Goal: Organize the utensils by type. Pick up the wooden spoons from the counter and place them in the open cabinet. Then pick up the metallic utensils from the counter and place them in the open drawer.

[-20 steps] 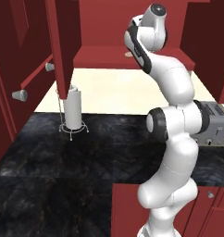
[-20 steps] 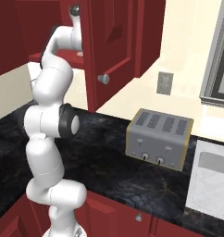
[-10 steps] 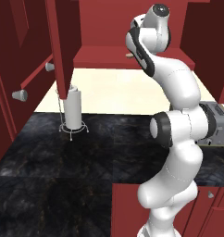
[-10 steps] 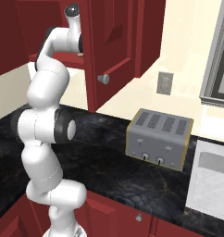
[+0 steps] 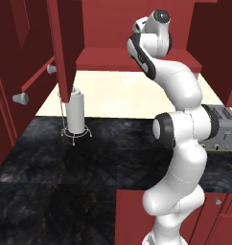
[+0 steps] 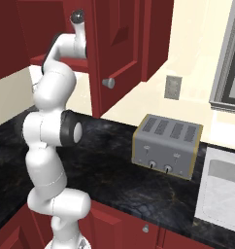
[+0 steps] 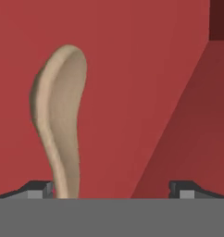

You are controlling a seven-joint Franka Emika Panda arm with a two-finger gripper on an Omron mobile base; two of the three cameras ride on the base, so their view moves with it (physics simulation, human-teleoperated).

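Observation:
In the hand view the tan wooden spoon (image 7: 58, 115) stands bowl-up against the red inside of the open cabinet (image 7: 141, 92). Its handle runs down right beside the left fingertip (image 7: 40, 190). My gripper (image 7: 111, 190) is open, its two tips far apart and nothing across the gap. From the base views the arm reaches up to the cabinet's shelf (image 5: 113, 55) beside the tall red door (image 6: 124, 44); the hand itself is hidden there. The black counter (image 5: 65, 162) lies below. The fork, the teaspoon and the drawer are out of view.
A paper towel holder (image 5: 76, 112) stands at the back left of the counter. A toaster (image 6: 167, 145) sits to the right, with a sink (image 6: 221, 189) beyond it. The open doors' silver knobs (image 5: 19, 98) (image 6: 108, 82) stick out at arm height.
The arm's elbow and forearm have swung a little out and back, and its top joint has dropped slightly. The hand has stayed up at the cabinet.

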